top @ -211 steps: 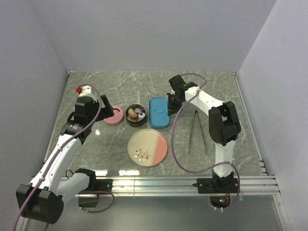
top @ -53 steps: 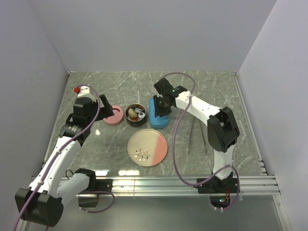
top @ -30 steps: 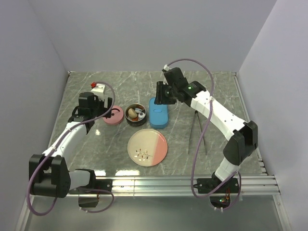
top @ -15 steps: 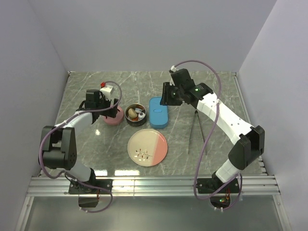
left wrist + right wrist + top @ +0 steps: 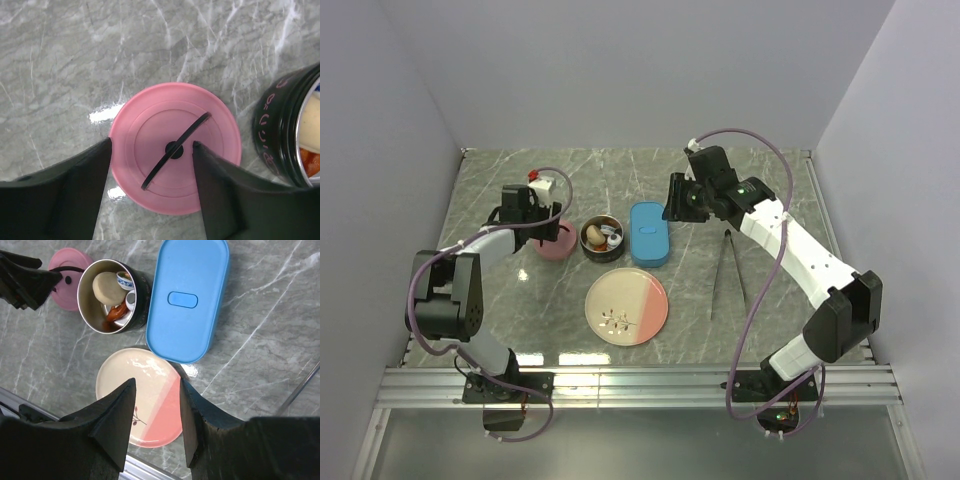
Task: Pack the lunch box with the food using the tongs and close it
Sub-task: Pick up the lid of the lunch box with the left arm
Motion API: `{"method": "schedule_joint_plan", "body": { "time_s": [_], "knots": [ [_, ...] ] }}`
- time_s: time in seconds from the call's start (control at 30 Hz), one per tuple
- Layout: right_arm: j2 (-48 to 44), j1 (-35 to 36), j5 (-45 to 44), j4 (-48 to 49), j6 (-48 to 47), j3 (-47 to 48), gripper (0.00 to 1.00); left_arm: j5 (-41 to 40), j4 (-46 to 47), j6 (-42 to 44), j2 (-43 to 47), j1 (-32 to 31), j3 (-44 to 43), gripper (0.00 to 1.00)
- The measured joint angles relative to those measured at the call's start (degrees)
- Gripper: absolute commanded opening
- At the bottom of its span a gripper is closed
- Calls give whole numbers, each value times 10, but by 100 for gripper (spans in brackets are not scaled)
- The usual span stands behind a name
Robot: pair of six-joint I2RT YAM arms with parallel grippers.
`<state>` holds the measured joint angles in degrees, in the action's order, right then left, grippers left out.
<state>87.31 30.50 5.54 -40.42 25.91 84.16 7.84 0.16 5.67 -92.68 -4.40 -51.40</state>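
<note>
The round black lunch box (image 5: 601,238) (image 5: 134,287) stands open with food in it: a beige bun (image 5: 109,286), a red-orange piece (image 5: 114,314) and small white pieces (image 5: 126,280). Its pink lid (image 5: 175,150) (image 5: 558,246) lies flat to the left, a black handle (image 5: 172,152) across its top. My left gripper (image 5: 151,144) (image 5: 536,230) hovers low over the lid, jaws apart astride the handle, gripping nothing. My right gripper (image 5: 157,385) (image 5: 675,200) hangs open and empty, high beside the blue box. The silver tongs (image 5: 728,272) lie on the table to the right.
A blue oblong closed box (image 5: 650,233) (image 5: 187,300) sits right of the lunch box. A cream and pink plate (image 5: 627,305) (image 5: 145,405) lies in front of both. Grey walls enclose the marble table; a metal rail runs along its near edge.
My left gripper came in over the pink lid and its jaws narrowed around the handle. My right gripper rose up off the blue box.
</note>
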Motion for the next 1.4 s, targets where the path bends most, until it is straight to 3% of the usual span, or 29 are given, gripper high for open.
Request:
{"method": "schedule_joint_plan", "body": {
  "time_s": [0.47, 0.6, 0.7, 1.03, 1.2, 1.4],
  "knots": [
    [0, -2, 10, 9, 0, -11, 48, -27, -25, -15, -7, 0, -2, 29],
    [0, -4, 12, 9, 0, -16, 48, -27, -44, -26, -16, 0, -14, 6],
    [0, -4, 12, 10, 0, -17, 48, -27, -56, -37, -16, 0, -23, 0],
    [0, -4, 12, 11, 0, -17, 47, -60, -169, -91, -10, 0, -103, 0],
    [0, -4, 12, 15, 0, -18, 47, -55, -222, -149, 36, -2, -152, 0],
    [0, -4, 12, 19, 0, -18, 47, -42, -238, -217, 80, -59, -199, 0]
  ]
}}
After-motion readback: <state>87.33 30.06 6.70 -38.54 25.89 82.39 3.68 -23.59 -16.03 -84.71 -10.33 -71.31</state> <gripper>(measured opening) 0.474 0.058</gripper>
